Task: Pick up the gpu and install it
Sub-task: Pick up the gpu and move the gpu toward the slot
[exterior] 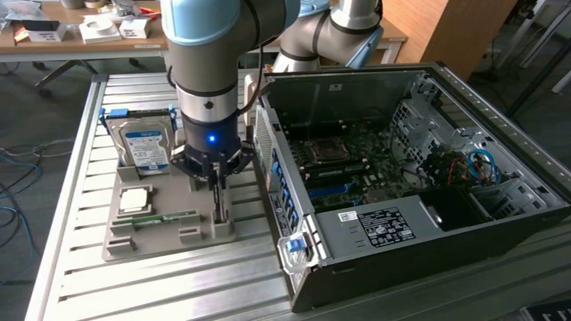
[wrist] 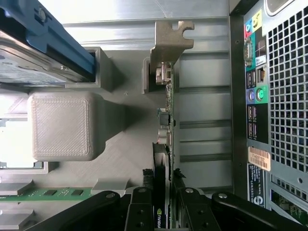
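The gpu stands on edge in a slot of the grey holder tray in the exterior view, left of the open computer case. In the wrist view the gpu is a thin green board seen edge-on, with its silvery bracket at the far end. My gripper reaches straight down over it. The black fingers press on both sides of the board, so the gripper is shut on the card, which still sits in its slot.
A hard drive with a blue-white label stands at the back of the tray; a memory stick and a processor chip lie in front. The case's rear ports are close beside the card. The motherboard is exposed inside.
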`<state>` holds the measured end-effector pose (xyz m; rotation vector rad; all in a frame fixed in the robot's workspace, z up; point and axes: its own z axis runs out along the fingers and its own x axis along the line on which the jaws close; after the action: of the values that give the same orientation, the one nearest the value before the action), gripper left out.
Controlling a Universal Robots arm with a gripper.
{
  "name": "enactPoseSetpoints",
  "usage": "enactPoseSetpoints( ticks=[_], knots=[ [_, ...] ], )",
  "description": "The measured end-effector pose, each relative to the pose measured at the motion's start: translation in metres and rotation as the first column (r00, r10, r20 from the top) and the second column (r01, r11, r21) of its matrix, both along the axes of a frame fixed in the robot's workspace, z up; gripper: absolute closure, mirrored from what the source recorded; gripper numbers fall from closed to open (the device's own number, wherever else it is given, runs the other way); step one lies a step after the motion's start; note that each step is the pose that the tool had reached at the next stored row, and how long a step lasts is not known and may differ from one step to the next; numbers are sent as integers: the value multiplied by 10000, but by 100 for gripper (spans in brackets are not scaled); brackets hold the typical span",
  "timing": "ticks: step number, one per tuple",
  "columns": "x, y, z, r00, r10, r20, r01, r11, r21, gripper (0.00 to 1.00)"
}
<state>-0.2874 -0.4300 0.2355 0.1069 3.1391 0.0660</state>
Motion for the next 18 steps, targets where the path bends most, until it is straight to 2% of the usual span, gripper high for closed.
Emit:
enactPoseSetpoints(
  ticks=[9,13,18],
  knots=[
    [0,0,203,10000,0,1,0,10000,1,74],
    [0,0,332,10000,2,0,-2,10000,4,74],
    [0,0,528,10000,9,0,-9,10000,36,74]
  ],
)
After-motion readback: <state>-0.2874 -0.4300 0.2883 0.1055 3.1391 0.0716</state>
